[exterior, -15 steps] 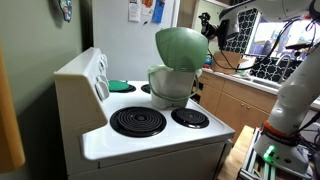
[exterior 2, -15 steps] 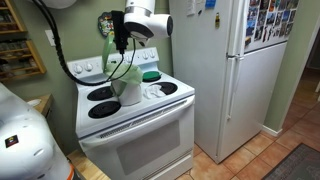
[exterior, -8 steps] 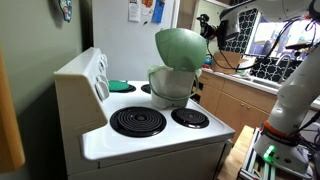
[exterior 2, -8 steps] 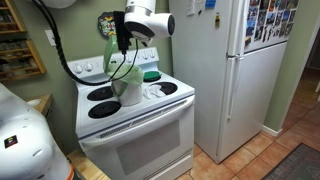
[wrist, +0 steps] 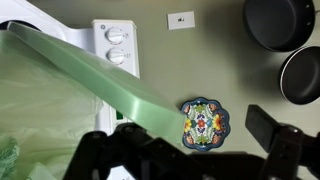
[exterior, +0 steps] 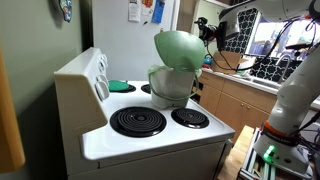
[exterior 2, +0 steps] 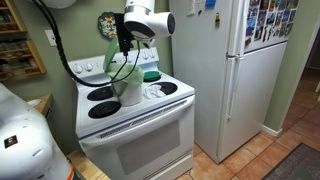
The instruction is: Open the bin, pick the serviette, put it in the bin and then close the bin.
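On the white stove's counter (exterior: 100, 140), among the coil burners (exterior: 137, 121), the bin (exterior: 170, 88): pale grey, tapered, upright, mouth uncovered. Domed green lid (exterior: 180, 48) tipped up on its hinge, standing almost on edge above the rim. Dark fingers (exterior: 206, 30) right at the lid's upper edge, well up off the counter; in an exterior view, hanging over the bin (exterior 2: 128, 90) from the arm (exterior 2: 150, 22) above. In the wrist view, fingers (wrist: 275, 140) spread wide apart, gripping nothing, wall showing in the gap. Lid's green edge (wrist: 100, 75) slanting down to the finger at picture left; cannot tell whether touching or only just beside. Behind the gap, a painted plate (wrist: 204, 120) on the wall, two dark pans (wrist: 280, 22) higher up. Flat green disc (exterior: 119, 86) at the counter's back, apart from the bin.
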